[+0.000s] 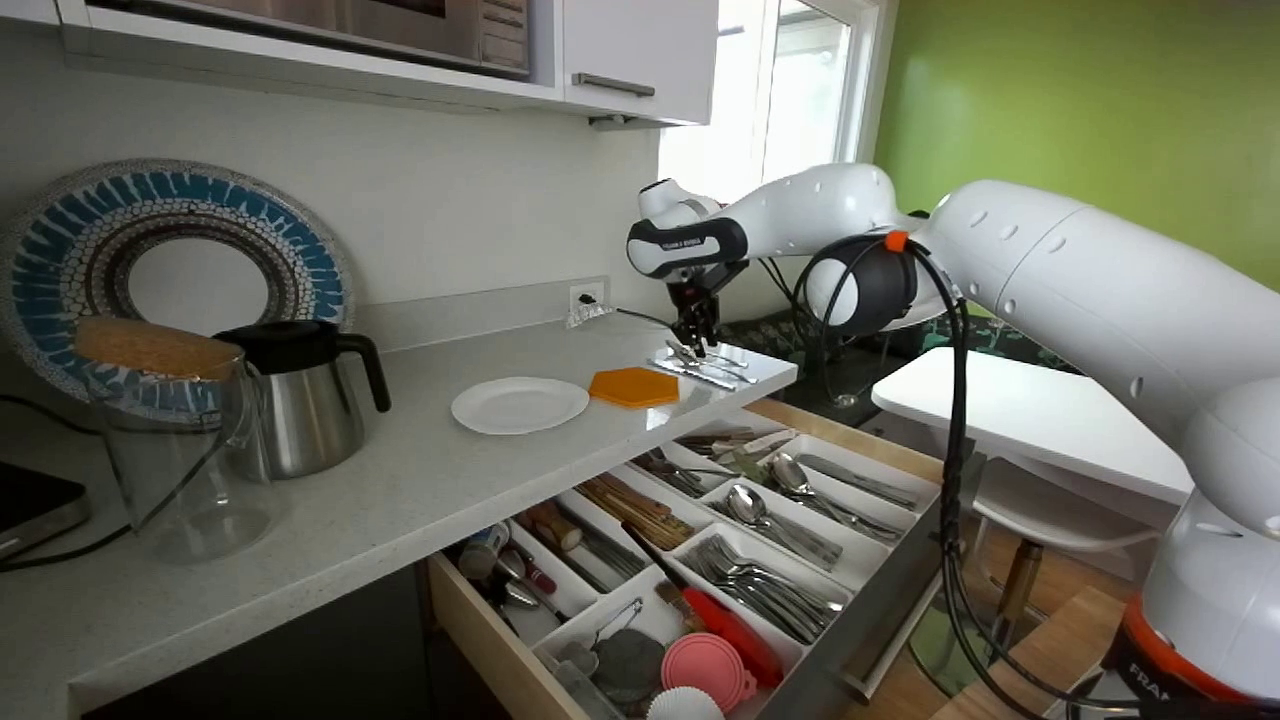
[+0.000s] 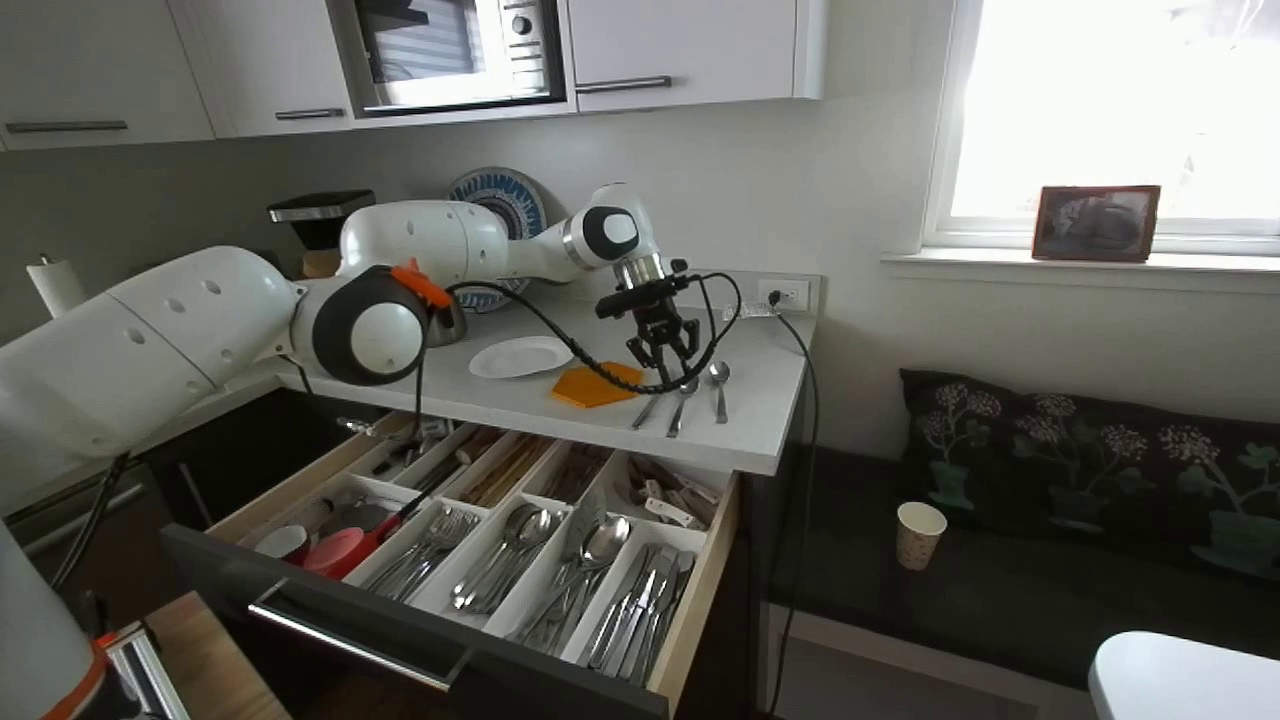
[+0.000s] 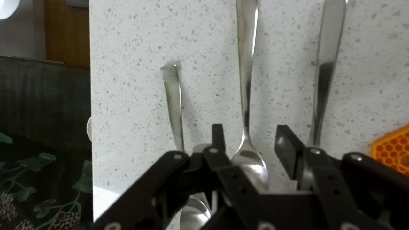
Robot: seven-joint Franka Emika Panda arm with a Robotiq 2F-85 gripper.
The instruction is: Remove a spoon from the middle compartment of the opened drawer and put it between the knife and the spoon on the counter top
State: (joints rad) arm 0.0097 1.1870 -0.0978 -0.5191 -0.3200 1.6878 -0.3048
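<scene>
A silvery spoon point(image 3: 246, 95) lies on the white counter top point(image 3: 204, 38) between a knife point(image 3: 326, 73) and another spoon point(image 3: 175, 108). In an exterior view this middle spoon point(image 2: 681, 408), the knife point(image 2: 645, 412) and the outer spoon point(image 2: 720, 385) lie roughly side by side near the counter's end. My gripper point(image 3: 250, 137) is open and empty; its fingers stand either side of the middle spoon's neck, apart from it. It points down at the cutlery in both exterior views point(image 1: 698, 345) point(image 2: 668, 365). The opened drawer point(image 2: 330, 590) has a middle compartment point(image 1: 857, 563) holding silvery spoons.
An orange hexagonal mat point(image 1: 635, 387) and a white plate point(image 1: 520, 405) lie beside the cutlery. A steel jug point(image 1: 310, 430) and a glass jar point(image 1: 205, 490) stand farther along. An upper cabinet point(image 1: 640, 50) hangs above. A black cable loops near the gripper.
</scene>
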